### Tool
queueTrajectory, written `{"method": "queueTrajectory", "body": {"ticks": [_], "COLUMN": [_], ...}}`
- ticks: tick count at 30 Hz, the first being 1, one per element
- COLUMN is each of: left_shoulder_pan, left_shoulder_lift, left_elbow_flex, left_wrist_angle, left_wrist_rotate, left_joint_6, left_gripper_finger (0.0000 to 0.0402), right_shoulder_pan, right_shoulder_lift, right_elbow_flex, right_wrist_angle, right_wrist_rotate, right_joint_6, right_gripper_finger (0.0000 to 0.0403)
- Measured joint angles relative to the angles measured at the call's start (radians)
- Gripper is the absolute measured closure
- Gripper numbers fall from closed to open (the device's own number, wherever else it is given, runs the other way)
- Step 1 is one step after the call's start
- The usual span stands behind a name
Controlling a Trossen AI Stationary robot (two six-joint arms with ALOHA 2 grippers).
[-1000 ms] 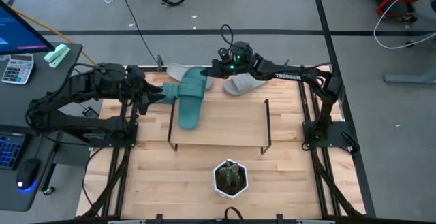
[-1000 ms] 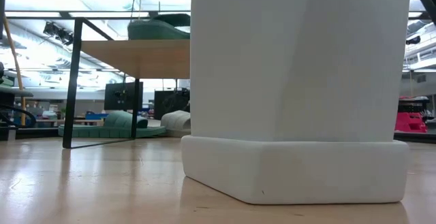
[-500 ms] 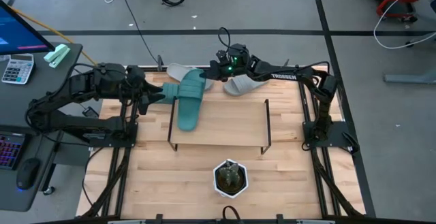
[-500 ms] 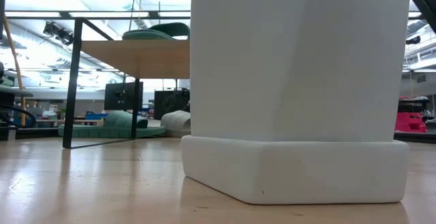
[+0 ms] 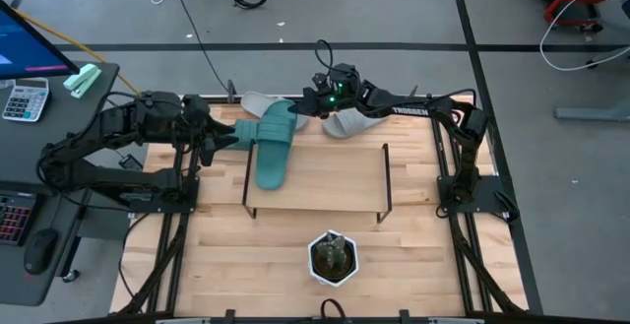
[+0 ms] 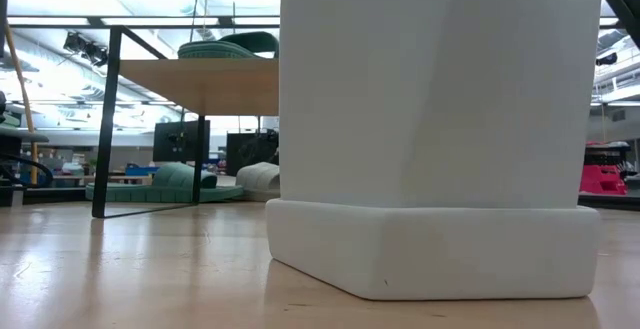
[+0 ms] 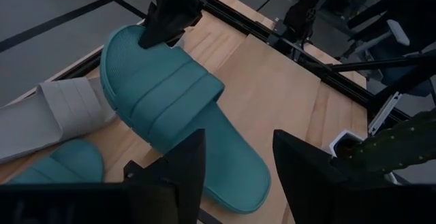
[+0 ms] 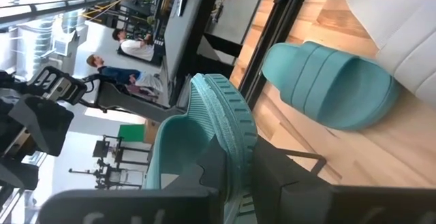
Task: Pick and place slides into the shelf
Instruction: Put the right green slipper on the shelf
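Note:
A teal slide [image 5: 273, 152] lies lengthwise over the left part of the shelf [image 5: 335, 181], its heel part on the wood board and its toe end jutting past the far edge. My right gripper [image 5: 308, 104] is shut on that toe end. On the table behind the shelf lie a second teal slide [image 7: 61, 163] and two grey slides [image 5: 258, 102] [image 5: 346, 122]. My left gripper [image 5: 224, 137] hangs open at the shelf's left, above the near slides, and touches nothing. My right gripper pinches the teal slide's toe end [image 7: 139, 43] between its two fingers, at the rim in front of the strap. It comes slanting down from the far right. The ridged sole edge [image 8: 228, 115] shows between the fingers. The heel part rests on the shelf board [image 6: 200, 79].
A cactus in a white pot [image 5: 333, 257] stands near the table's front edge and fills most of the low view [image 6: 440, 129]. A side desk with a calculator [image 5: 25, 97] sits left of the table. People [image 8: 129, 40] show far off in the room.
The held teal slide has come down: its raised end has sunk and it lies flatter on the shelf board than a second ago. My right gripper has gone slightly down with it and stays shut.

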Motion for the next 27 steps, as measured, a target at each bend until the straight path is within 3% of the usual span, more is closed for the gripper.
{"method": "queueTrajectory", "body": {"ticks": [27], "left_shoulder_pan": [0.000], "left_shoulder_lift": [0.000], "left_elbow_flex": [0.000], "left_wrist_angle": [0.000], "left_wrist_rotate": [0.000], "left_joint_6": [0.001], "left_gripper_finger": [0.0228], "right_shoulder_pan": [0.005], "right_shoulder_lift": [0.061], "right_elbow_flex": [0.001], "right_wrist_angle": [0.065], "right_wrist_rotate": [-0.005], "right_joint_6": [0.052], "right_gripper_finger": [0.0359]}}
